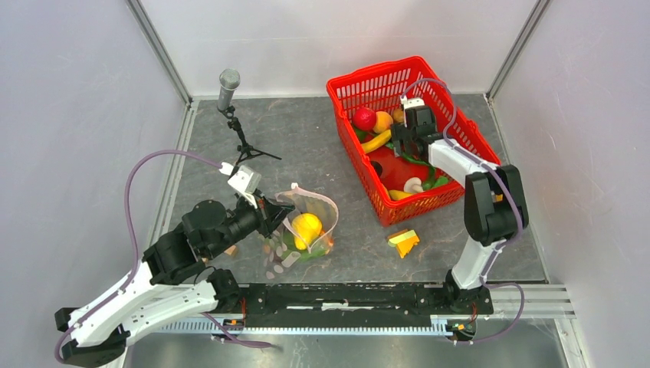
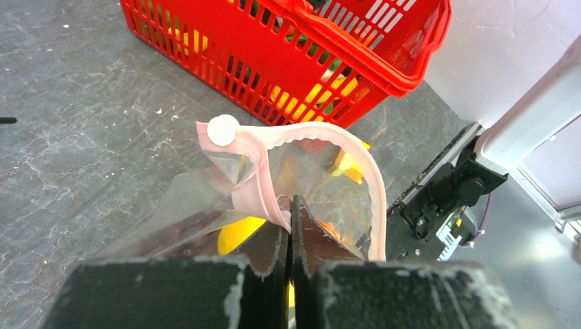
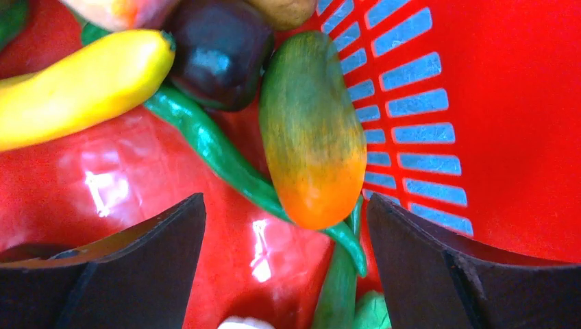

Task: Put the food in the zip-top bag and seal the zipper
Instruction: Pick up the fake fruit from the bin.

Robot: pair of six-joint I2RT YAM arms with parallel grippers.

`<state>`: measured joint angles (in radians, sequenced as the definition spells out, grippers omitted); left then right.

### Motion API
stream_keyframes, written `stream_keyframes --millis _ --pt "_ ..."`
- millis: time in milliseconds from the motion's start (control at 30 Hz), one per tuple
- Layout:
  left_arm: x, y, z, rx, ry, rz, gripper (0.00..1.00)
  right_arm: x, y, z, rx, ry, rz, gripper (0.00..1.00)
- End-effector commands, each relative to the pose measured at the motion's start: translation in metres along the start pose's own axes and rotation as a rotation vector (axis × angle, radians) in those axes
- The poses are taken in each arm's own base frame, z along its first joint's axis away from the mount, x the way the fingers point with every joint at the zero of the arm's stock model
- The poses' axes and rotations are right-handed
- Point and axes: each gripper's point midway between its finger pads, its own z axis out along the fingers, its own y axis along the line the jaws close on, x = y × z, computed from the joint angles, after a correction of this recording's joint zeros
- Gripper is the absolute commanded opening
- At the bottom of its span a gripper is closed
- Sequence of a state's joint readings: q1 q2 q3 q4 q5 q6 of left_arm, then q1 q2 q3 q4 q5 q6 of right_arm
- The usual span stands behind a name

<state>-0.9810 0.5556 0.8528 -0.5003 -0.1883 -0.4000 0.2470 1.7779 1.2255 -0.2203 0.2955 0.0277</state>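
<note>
1 zip bag [image 1: 325, 207], 1 red basket [image 1: 373, 70], 1 mic [image 1: 228, 79], 1 yel. block [image 1: 404, 242].

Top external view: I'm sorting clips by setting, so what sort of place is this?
Probably a robot test cell in a lab, not a kitchen: plain pale panel walls in metal framing close in a grey table, a microphone stands on a tripod, and the red basket holds toy food.

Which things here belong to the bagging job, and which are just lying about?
Job: dotted bag, pinched at its pink zipper by the left gripper; yellow fruit inside it; mango and banana in the red basket, below the open right gripper.
Lying about: microphone; loose yellow block.
</note>
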Motion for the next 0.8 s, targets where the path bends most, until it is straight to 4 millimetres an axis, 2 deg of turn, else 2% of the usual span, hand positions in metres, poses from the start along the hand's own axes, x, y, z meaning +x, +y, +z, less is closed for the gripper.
stream_keyframes --millis 0,100,200,333,433,500,567,667,767 --pt "-0.018 -0.004 -0.007 0.010 -0.065 -0.041 0.02 -0.034 -0.019 0.018 0.073 -0.068 0.024 0.89" --pt "-0.017 -0.002 -0.008 0.005 -0.069 -0.041 0.02 -0.027 -0.022 0.031 0.061 -0.046 -0.017 0.83" --pt "-0.014 0.000 -0.005 -0.006 -0.065 -0.040 0.02 -0.020 -0.019 0.040 0.044 -0.066 -0.060 0.81" --pt "-0.015 -0.002 -0.001 0.002 -0.066 -0.041 0.02 0.001 -0.025 0.051 0.066 -0.003 -0.048 0.75" --pt "-0.016 -0.005 0.000 0.013 -0.059 -0.037 0.02 0.017 -0.014 0.060 0.003 0.027 -0.025 0.73" --pt "-0.015 -0.005 -0.001 0.015 -0.057 -0.039 0.02 0.028 -0.009 0.065 -0.010 0.055 -0.022 0.63" --pt "-0.016 -0.005 -0.003 0.015 -0.066 -0.045 0.02 0.036 -0.007 0.068 -0.014 0.083 -0.023 0.59" --pt "-0.015 -0.003 -0.004 0.011 -0.071 -0.048 0.02 0.040 -0.004 0.062 -0.032 0.099 -0.009 0.51" --pt "-0.015 -0.003 -0.004 0.010 -0.069 -0.047 0.02 0.028 0.003 0.046 -0.094 0.031 0.012 0.43"
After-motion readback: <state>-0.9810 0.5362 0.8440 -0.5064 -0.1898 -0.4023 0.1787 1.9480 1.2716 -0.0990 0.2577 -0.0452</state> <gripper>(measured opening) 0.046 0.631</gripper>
